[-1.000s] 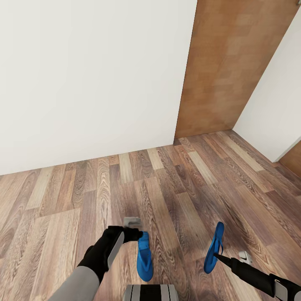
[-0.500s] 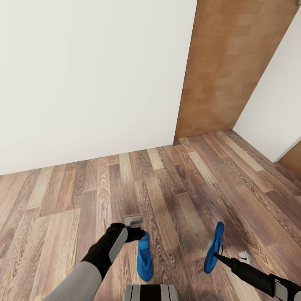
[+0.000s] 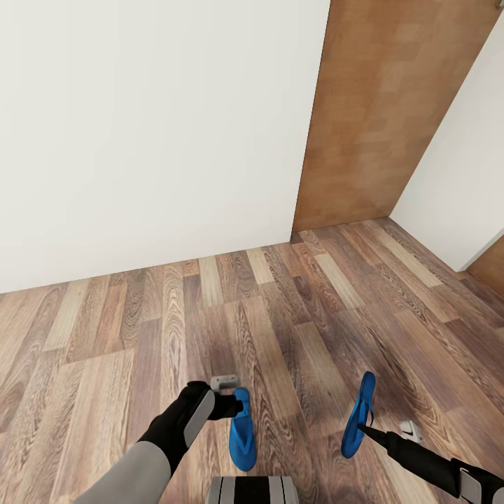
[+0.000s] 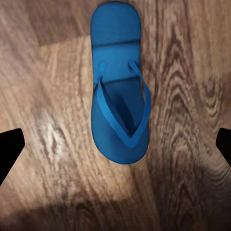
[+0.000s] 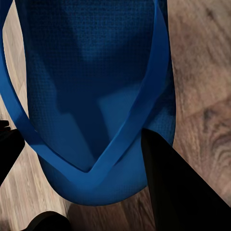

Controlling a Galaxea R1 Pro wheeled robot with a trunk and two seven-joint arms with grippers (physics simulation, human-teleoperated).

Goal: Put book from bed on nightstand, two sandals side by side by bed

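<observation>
While the right fingers point(image 3: 364, 428) stay clamped on one sandal point(image 3: 358, 414), the open left fingers point(image 3: 234, 408) have lowered toward the other sandal point(image 3: 241, 431).

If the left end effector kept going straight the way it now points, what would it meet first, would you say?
Probably the sandal lying flat on the floor: the left end effector looks straight down at it, fingers wide on either side. How far above it hangs is unclear.

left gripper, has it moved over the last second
Yes. In the head view the left gripper has come down the picture, from near the heel end of the sandal beneath it towards the robot, while that sandal and the floor planks stayed put.
</observation>
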